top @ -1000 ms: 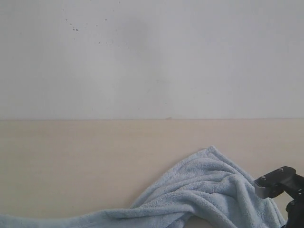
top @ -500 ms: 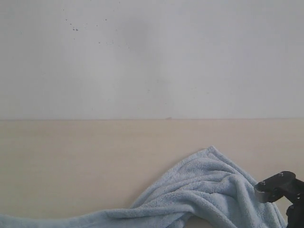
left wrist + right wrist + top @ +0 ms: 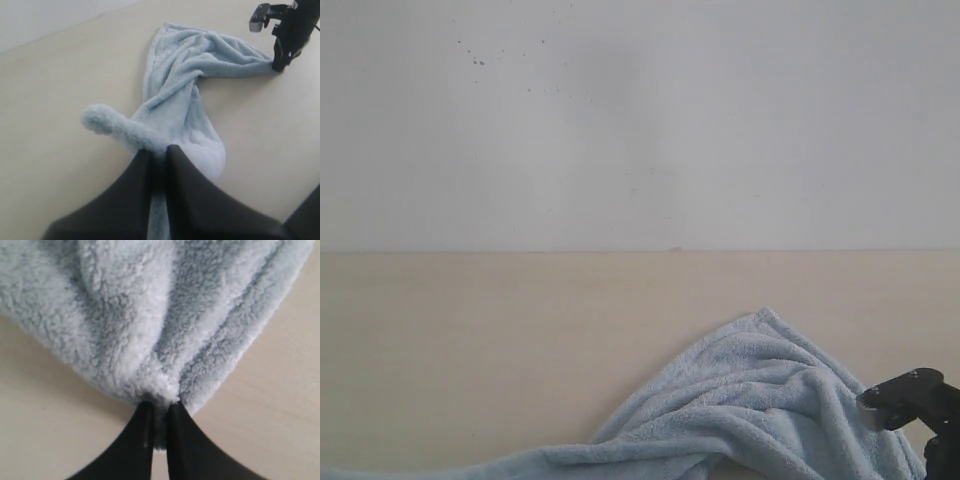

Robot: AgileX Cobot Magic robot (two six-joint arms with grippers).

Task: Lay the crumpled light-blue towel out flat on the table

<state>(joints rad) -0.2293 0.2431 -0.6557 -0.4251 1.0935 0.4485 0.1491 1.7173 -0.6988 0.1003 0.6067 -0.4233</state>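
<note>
Exterior view: beige table [image 3: 470, 350] meets white wall [image 3: 720, 120].

No text, label, brand, number or sign can be read in any view. The towel [image 3: 760, 400], the table [image 3: 470, 340] and the wall [image 3: 720, 120] are plain, and the dark specks [image 3: 478, 62] on the wall form no letters.
</note>
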